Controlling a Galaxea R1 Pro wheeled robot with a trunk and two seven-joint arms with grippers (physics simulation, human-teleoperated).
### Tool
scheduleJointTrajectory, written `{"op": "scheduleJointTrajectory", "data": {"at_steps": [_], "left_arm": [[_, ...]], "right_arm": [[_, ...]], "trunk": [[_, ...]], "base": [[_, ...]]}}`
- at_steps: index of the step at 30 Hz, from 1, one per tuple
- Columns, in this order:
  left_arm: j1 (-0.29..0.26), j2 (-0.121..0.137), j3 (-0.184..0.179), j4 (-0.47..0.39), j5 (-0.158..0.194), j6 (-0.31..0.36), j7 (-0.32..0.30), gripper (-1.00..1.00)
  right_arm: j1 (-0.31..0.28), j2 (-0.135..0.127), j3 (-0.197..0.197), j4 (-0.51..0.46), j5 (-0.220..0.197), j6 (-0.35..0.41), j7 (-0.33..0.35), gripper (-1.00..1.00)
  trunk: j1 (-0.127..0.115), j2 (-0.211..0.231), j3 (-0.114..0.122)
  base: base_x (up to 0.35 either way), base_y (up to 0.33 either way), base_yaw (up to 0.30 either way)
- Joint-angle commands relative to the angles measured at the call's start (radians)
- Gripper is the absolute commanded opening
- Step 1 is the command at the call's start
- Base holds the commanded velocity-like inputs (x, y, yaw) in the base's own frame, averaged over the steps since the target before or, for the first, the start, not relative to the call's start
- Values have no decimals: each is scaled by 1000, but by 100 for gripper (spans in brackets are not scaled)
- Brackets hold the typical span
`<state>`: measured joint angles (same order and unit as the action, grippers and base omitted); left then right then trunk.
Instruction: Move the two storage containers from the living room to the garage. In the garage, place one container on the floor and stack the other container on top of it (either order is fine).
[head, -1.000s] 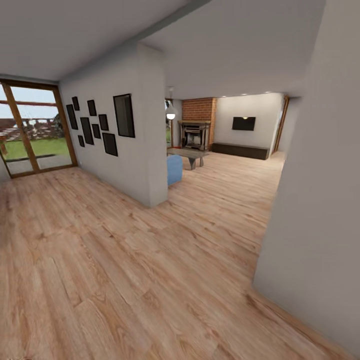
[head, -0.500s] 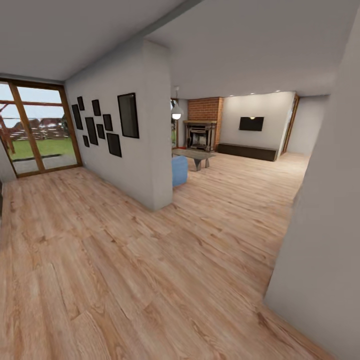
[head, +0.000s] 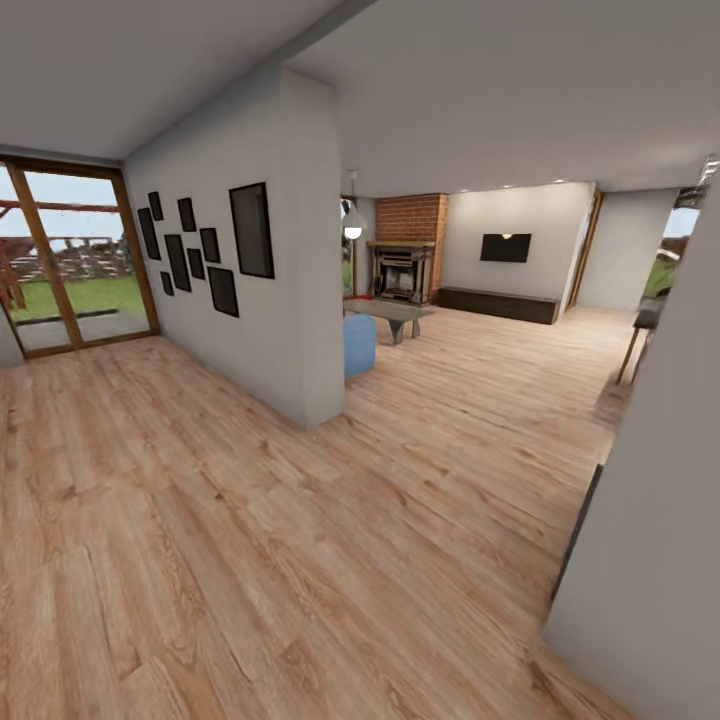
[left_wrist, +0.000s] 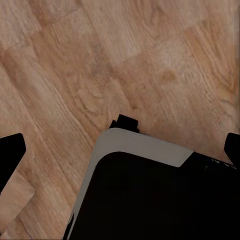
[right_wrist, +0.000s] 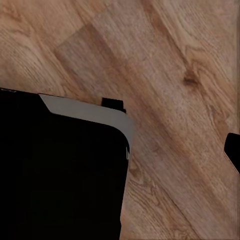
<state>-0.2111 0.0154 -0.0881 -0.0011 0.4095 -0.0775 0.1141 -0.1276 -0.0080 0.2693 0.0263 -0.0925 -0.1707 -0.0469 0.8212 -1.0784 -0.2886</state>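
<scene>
We look down a hallway of light wood-plank floor (head: 250, 520) toward the living room (head: 480, 300), where a red brick fireplace (head: 408, 245), a black wall TV (head: 505, 248) and a long dark low cabinet (head: 498, 304) stand at the far end. We cannot make out any storage container from here. A white partition wall (head: 290, 300) with black picture frames (head: 195, 250) stands left of the passage, a blue seat (head: 358, 345) just behind its corner. At the left gripper (left_wrist: 120, 145) the dark fingertips (left_wrist: 10, 155) sit wide apart with nothing between the jaws, the robot base (left_wrist: 150, 195) below them. At the right gripper one fingertip (right_wrist: 232, 150) shows, so we cannot tell its spread
</scene>
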Motion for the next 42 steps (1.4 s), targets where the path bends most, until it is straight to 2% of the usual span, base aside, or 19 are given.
{"op": "scheduleJointTrajectory", "data": {"at_steps": [1,11,23,29,42], "left_arm": [[-1,0,-9,0,8,-2,2,100],[-1,0,-9,0,8,-2,2,100],[-1,0,-9,0,8,-2,2,100],[-1,0,-9,1,8,-2,2,100],[-1,0,-9,1,8,-1,2,100]], "right_arm": [[-1,0,7,3,-12,-6,-2,100],[-1,0,-2,3,-21,-6,-4,100],[-1,-10,9,3,-8,-9,1,100],[-1,-4,10,3,-6,-9,10,100],[-1,-1,11,3,-5,-9,13,100]], "trunk": [[1,-1,-1],[1,-1,-1],[1,-1,-1],[1,-1,-1],[1,-1,-1]], "base": [[321,0,0],[321,0,0],[321,0,0],[322,0,-11],[321,0,-218]]}}
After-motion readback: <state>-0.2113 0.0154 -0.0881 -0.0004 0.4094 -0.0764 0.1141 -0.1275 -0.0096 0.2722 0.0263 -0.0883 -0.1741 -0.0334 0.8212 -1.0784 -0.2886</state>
